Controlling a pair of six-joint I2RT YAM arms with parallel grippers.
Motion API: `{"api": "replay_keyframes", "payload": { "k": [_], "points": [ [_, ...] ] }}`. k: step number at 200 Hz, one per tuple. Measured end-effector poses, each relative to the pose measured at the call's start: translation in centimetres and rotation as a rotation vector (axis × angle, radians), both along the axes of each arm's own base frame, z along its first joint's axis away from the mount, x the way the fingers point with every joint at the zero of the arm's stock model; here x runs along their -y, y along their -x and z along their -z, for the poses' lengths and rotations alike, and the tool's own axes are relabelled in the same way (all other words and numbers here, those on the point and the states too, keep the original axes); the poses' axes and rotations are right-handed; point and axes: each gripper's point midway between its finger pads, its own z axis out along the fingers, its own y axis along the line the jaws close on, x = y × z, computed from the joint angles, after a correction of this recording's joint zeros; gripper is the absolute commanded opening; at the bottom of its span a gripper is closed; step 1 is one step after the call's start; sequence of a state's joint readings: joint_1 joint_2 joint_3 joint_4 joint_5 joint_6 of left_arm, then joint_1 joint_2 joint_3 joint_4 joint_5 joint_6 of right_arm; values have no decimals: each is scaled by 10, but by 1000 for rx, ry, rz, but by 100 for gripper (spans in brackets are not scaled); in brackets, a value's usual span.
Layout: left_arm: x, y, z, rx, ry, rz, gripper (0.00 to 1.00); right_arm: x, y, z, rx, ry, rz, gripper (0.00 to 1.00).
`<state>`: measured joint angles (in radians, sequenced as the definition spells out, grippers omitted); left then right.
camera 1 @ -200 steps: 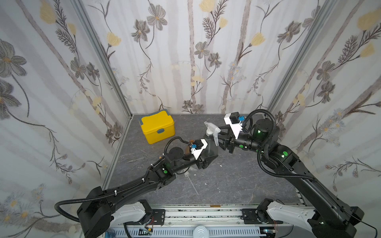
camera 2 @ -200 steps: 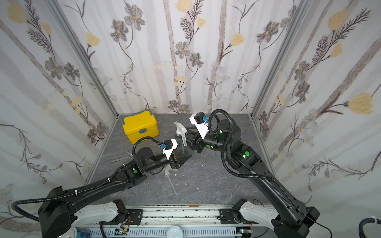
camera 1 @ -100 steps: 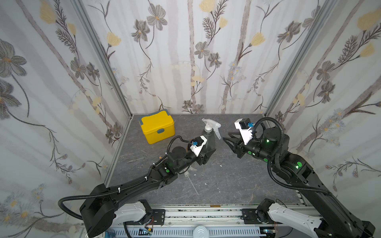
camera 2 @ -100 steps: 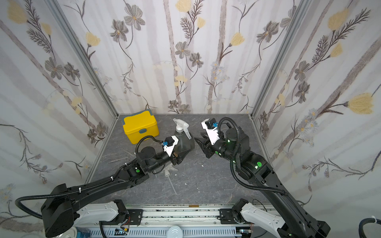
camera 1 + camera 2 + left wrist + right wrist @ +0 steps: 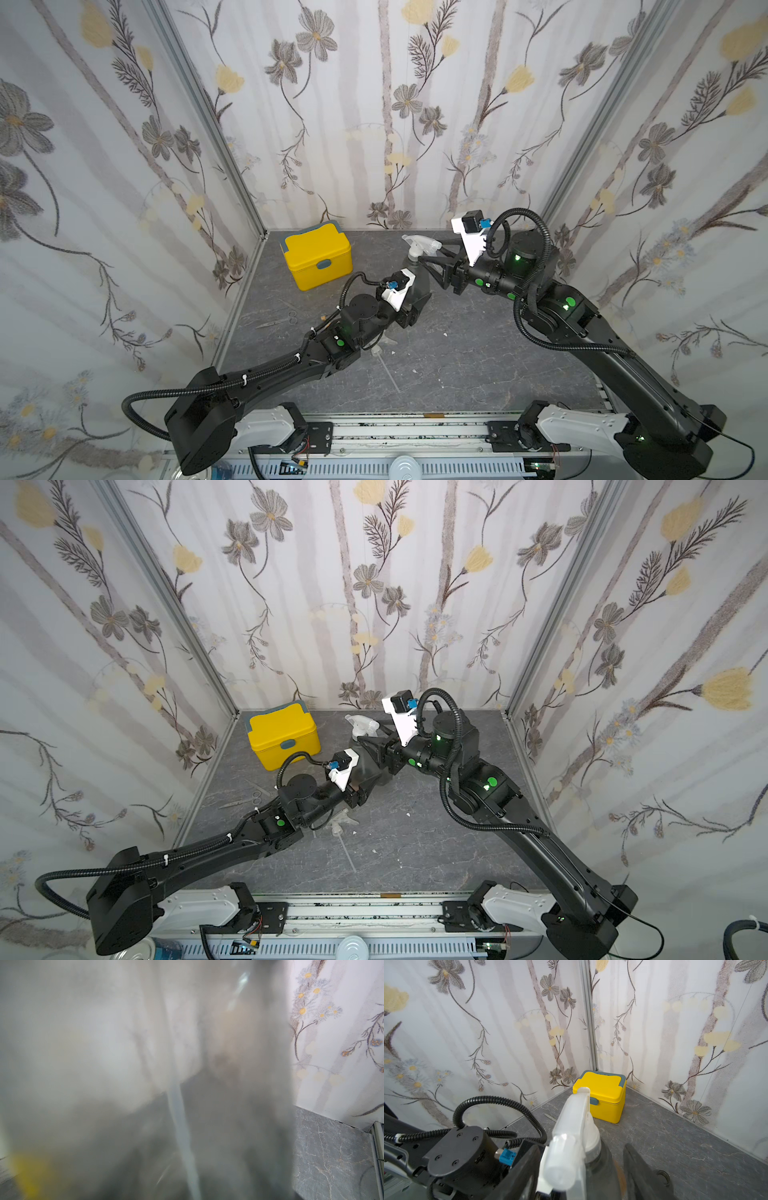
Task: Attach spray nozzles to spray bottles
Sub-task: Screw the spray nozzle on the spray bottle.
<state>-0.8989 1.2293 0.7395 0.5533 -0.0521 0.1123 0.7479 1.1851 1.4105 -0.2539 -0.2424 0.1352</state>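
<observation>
A smoky grey spray bottle [image 5: 420, 283] stands tilted above the mid table, and my left gripper [image 5: 415, 306] is shut on its body. A clear-whitish spray nozzle [image 5: 417, 245] sits on its neck. In the left wrist view the dip tube [image 5: 180, 1126] shows inside the blurred bottle [image 5: 239, 1115], which hides the fingers. My right gripper [image 5: 579, 1178] is open. Its fingers [image 5: 643, 1174] stand either side of the nozzle [image 5: 571, 1142] and the bottle neck [image 5: 600, 1167]. A second clear nozzle [image 5: 384, 344] lies on the table beside the left arm; the same nozzle [image 5: 343, 820] shows in both top views.
A yellow lidded box [image 5: 318, 259] stands in the back left corner, and small scissors [image 5: 282, 318] lie in front of it. White scraps dot the grey floor [image 5: 478, 357]. Papered walls close in on three sides.
The right gripper drew back to the right half a second ago and has now returned to the nozzle, its jaws a little wider. The left gripper keeps hold of the bottle.
</observation>
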Motion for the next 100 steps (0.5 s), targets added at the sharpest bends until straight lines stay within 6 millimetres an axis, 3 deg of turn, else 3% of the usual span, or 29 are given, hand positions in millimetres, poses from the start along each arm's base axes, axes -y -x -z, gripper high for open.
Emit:
{"api": "replay_keyframes", "payload": {
  "k": [21,50,74,100],
  "points": [
    [-1,-1,0,0,-1,-8,72,-17,-2,1,-5,9,-7,47],
    [-3,-4,2,-5,-2,-27,72,-21,-13,5,-1,28,47,38],
    [-3,-5,2,-5,-2,-31,72,-24,-13,6,4,35,80,46],
    [-3,-5,2,-3,-5,-32,72,-27,-15,11,0,52,91,46]
  ]
}}
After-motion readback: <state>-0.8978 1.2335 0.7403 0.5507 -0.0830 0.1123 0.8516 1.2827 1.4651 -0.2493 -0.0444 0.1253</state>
